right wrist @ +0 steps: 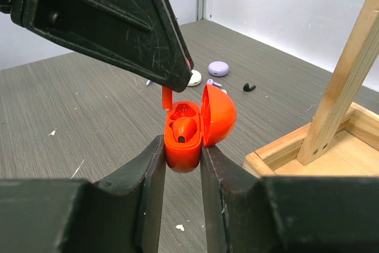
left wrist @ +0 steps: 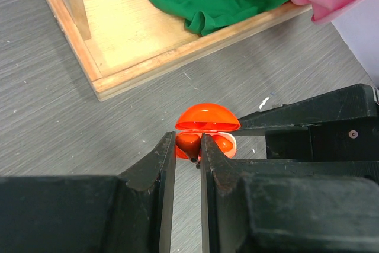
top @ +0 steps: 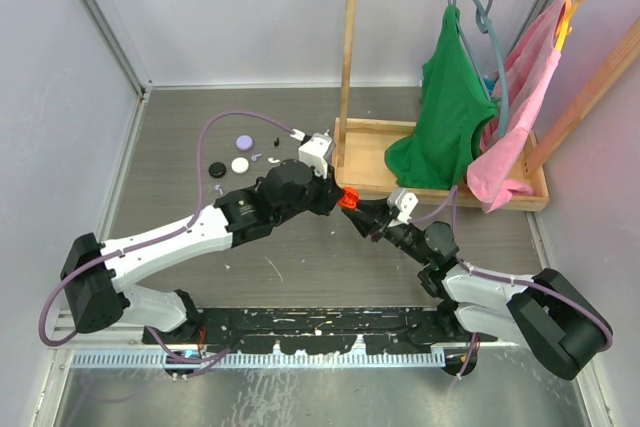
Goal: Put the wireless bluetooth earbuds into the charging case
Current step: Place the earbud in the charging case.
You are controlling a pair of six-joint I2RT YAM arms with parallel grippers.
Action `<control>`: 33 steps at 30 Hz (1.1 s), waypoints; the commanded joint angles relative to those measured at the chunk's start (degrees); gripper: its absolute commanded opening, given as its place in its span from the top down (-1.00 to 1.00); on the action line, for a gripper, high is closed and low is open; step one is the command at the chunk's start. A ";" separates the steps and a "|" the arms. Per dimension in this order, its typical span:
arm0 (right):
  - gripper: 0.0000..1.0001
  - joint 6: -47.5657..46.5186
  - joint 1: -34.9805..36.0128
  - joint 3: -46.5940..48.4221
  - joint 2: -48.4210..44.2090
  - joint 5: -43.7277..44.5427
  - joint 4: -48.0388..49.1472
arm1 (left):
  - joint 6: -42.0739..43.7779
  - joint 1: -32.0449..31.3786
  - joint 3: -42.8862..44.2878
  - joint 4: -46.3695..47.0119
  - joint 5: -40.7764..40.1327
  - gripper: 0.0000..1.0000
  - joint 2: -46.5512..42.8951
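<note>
Off to the left of the left gripper (top: pixel 333 196), a black round case (top: pixel 216 169), a white round case (top: pixel 240 164) and a lilac round case (top: pixel 242 141) are seen on the table (top: pixel 300 272). A red earbud (left wrist: pixel 188 144) is pinched between this gripper's fingers, just above the open red charging case (right wrist: pixel 218 114). The case is clamped by the right gripper (right wrist: pixel 182 151), and a second red earbud (right wrist: pixel 180 130) is seated inside. A wooden tray (top: pixel 368 159) lies beyond.

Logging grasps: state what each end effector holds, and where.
Right end effector grips the red plastic charging case by its lower shell; left end effector pinches a tiny red stemmed earbud by its head.
</note>
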 commanded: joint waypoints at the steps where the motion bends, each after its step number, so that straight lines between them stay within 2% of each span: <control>1: 0.93 -0.75 0.28 1.20 -0.18 0.46 5.27 | -0.53 -0.73 1.13 4.90 0.45 0.81 0.35; 33: 0.93 -0.49 0.32 0.95 -0.39 0.64 5.36 | 3.93 -2.99 2.39 4.37 -3.79 0.86 1.82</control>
